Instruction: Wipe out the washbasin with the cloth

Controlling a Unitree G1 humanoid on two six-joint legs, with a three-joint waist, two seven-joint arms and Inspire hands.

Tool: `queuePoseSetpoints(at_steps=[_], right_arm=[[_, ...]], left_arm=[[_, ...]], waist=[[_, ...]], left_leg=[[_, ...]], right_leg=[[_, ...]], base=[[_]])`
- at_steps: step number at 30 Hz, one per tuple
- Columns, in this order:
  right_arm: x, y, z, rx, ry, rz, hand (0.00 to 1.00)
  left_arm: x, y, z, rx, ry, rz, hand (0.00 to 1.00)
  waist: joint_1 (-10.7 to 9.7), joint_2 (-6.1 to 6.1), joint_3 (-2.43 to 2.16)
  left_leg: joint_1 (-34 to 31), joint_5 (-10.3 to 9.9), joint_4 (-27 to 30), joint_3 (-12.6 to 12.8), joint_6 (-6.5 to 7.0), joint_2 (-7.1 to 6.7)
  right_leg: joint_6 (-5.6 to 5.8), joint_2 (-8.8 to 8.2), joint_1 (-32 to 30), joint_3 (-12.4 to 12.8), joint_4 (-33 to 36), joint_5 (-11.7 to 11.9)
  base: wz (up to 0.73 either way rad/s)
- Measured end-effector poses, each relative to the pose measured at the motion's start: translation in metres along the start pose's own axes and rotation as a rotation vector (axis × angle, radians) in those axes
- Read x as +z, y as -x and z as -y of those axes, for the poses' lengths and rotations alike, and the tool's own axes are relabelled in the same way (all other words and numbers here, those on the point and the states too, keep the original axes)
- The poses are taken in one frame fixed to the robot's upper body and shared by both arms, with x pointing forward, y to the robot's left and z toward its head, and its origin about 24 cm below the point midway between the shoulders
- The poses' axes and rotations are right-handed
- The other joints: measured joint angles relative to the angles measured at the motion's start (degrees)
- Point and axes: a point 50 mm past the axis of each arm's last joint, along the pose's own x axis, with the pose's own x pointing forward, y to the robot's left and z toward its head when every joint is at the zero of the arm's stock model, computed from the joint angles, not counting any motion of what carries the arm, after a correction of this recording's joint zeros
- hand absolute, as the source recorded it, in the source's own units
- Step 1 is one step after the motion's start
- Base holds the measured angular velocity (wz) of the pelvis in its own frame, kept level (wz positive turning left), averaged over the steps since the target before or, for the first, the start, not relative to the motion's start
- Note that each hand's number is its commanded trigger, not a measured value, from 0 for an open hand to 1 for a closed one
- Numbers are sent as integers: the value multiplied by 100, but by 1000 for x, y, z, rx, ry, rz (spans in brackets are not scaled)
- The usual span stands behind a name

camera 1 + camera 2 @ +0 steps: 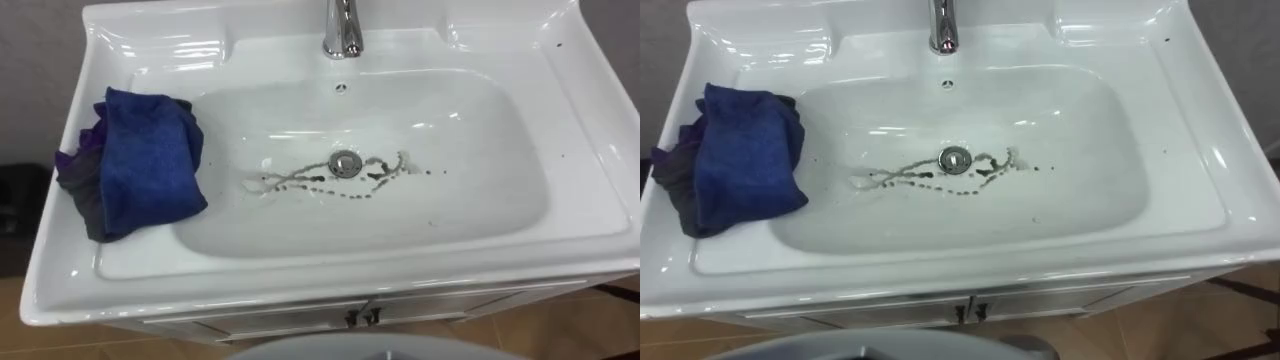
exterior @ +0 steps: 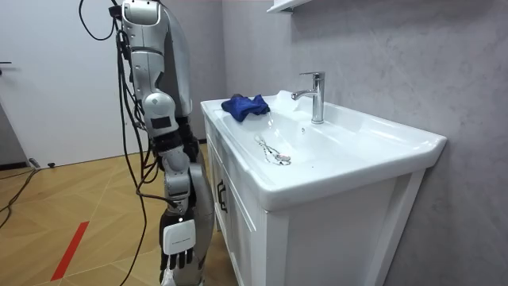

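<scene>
Left eye view: looking straight down into the white basin [image 1: 470, 150], with the blue cloth [image 1: 145, 160] heaped on the rim well left of the drain [image 1: 345, 163], partly draped down the bowl's wall and touching nothing else. Judging by the folds: soft, light and limp, likely to sag and fall open when lifted. Best gathered from the top of the heap, by closing over the thick blue bunch rather than a loose darker edge. Around the drain, on both sides of it, thin dark streaks and specks [image 1: 300, 183], apparently the dirt to be wiped. Behind the drain, a chrome tap [image 1: 342, 28], the one upright thing likely to get in an arm's way on a far stroke. Expect glazed, slick walls under the cloth. Room view: standing close to the white cabinet [image 2: 333, 230] under the basin, on the side of the drain away from the tap. Right hand [image 2: 176, 245] hanging low beside the cabinet front, fingers loose and holding nothing, well apart from the cloth. Above and beyond the tap, what looks like a shelf [image 2: 290, 6] on the grey wall, out of the way. Right eye view: same layout, cloth on the rim left of the drain, streaks untouched, wiping not yet begun by the look of it.
</scene>
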Motion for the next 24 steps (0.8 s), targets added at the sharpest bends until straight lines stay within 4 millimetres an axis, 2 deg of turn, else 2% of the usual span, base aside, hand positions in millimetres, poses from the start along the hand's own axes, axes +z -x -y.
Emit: queuePoseSetpoints(at_steps=[13, 20, 24], right_arm=[[-3, 0, -2, 23, 8, -28, 0], [-5, -1, -2, 12, 5, -39, 0], [-7, -1, -1, 10, 20, -50, 0]], left_arm=[[-2, 0, 1, -2, 0, -12, 0], [-3, 0, 0, 1, 13, -16, 0], [-6, 0, 0, 5, 40, -23, 0]], waist=[[8, -44, -22], [2, -70, -1], [6, -61, -4]], left_leg=[[15, 1, -27, -1, -3, 1], [91, 1, -4, -29, -3, 6], [72, -12, -51, -78, -21, 14]], right_leg=[[-3, 2, -2, -9, 4, 2], [-2, 0, 111, -32, -8, -1], [-9, 12, 92, -64, 0, 4]], base=[[0], [1], [4]])
